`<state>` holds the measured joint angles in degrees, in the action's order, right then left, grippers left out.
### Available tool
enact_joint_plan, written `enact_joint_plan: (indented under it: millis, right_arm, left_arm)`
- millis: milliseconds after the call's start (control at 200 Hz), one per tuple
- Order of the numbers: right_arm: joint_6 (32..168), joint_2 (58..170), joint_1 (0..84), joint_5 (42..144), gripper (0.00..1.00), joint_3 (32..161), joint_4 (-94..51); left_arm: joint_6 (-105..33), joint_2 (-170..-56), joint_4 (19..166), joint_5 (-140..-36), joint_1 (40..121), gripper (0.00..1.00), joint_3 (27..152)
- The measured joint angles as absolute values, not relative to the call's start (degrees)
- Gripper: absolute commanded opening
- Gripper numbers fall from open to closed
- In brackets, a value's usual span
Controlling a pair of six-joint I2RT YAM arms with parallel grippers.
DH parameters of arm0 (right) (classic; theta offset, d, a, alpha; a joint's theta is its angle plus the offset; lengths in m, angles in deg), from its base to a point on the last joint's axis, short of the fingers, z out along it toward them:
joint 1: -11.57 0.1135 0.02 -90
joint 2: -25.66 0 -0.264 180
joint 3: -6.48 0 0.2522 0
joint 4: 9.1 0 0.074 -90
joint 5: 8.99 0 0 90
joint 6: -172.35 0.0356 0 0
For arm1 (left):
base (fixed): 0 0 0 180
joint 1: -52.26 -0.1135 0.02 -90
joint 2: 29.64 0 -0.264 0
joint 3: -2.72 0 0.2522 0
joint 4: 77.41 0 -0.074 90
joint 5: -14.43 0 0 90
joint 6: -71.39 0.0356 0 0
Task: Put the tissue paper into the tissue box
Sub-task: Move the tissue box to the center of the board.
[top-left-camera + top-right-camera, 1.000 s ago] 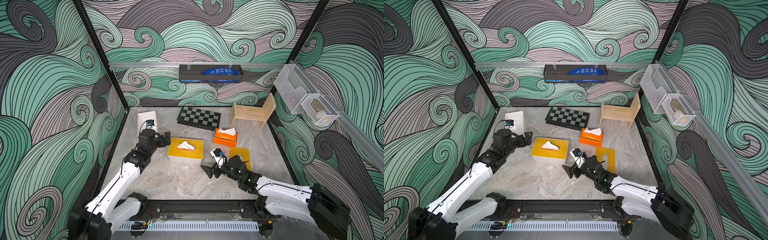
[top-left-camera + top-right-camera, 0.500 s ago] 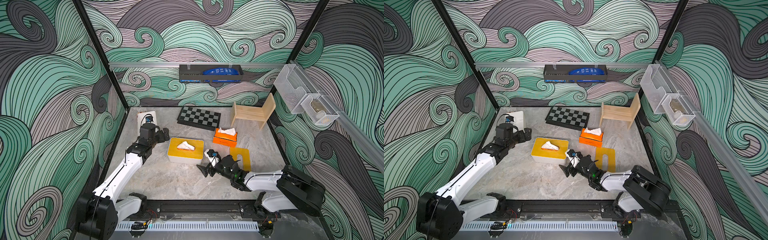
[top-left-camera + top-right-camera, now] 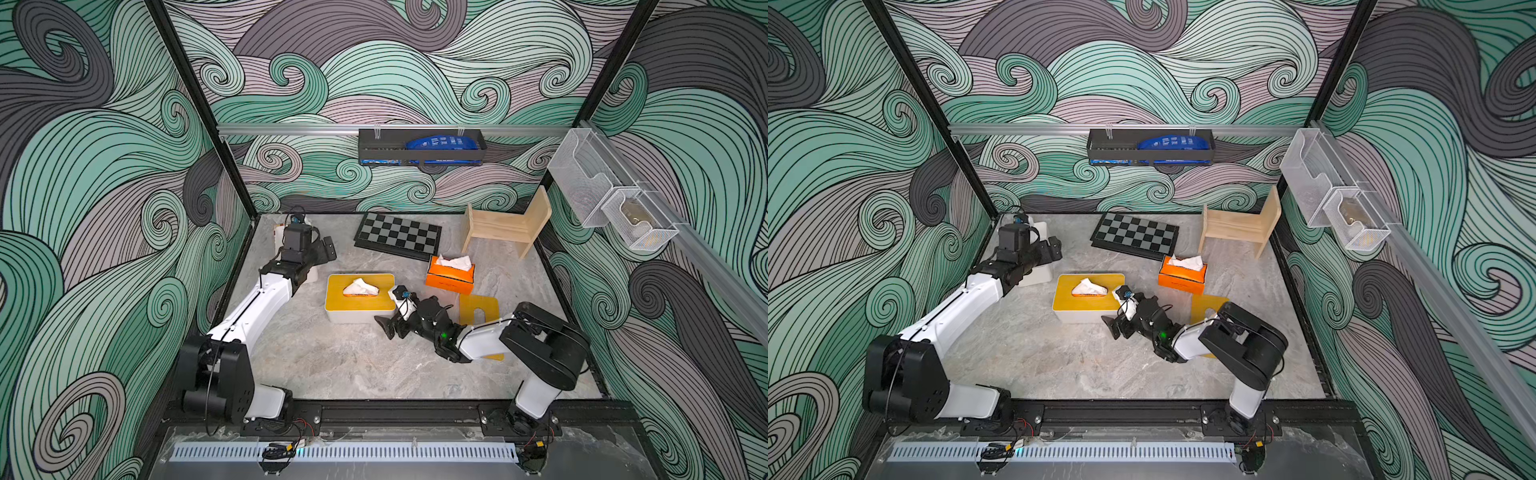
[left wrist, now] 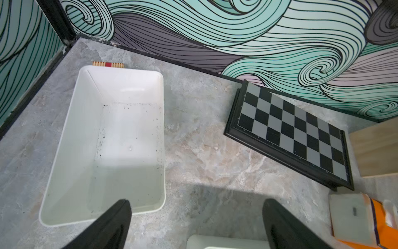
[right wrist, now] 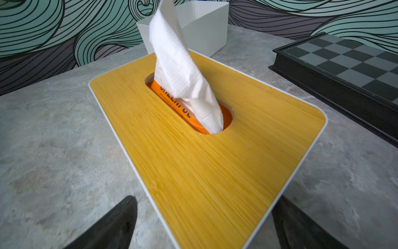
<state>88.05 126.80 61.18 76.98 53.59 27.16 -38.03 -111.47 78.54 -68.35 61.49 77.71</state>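
Protruding tissue paper [image 5: 175, 71], white, twisted

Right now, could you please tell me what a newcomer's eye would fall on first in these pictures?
First comes the yellow-lidded tissue box at the centre, with a white tissue standing up out of its slot. Behind it to the right sits an orange tissue pack, and a black chessboard lies at the back.

Chessboard [image 3: 398, 237] near small wooden chair [image 3: 496, 227]
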Motion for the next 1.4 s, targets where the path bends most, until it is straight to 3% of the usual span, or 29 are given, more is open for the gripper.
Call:
enact_joint_plan:
  millis: [245, 500, 830, 1011, 1231, 1401]
  right_arm:
    - [90.3, 132.6, 61.5, 76.1, 1.0, 59.8, 27.2]
    - [91.6, 132.7, 62.5, 75.0, 1.0, 59.8, 27.7]
    - [92.6, 133.2, 63.7, 74.0, 1.0, 59.6, 29.1]
    - [93.2, 135.3, 64.2, 73.8, 1.0, 59.6, 29.7]
    - [93.4, 136.3, 64.8, 73.1, 1.0, 60.0, 29.7]
    - [94.3, 139.5, 66.1, 71.8, 1.0, 64.4, 29.1]
  left_arm:
    - [-36.0, -124.8, 76.9, -65.7, 59.2, 0.92, 89.4]
    - [-35.1, -141.6, 68.2, -63.3, 58.6, 0.74, 104.0]
    - [-34.7, -149.6, 62.1, -61.5, 58.6, 0.34, 108.2]
    - [-34.4, -149.6, 61.5, -60.5, 58.6, 0.0, 108.4]
    - [-34.0, -147.4, 59.9, -58.6, 58.7, 0.0, 109.4]
    - [-32.9, -136.9, 60.5, -57.9, 58.7, 0.0, 109.3]
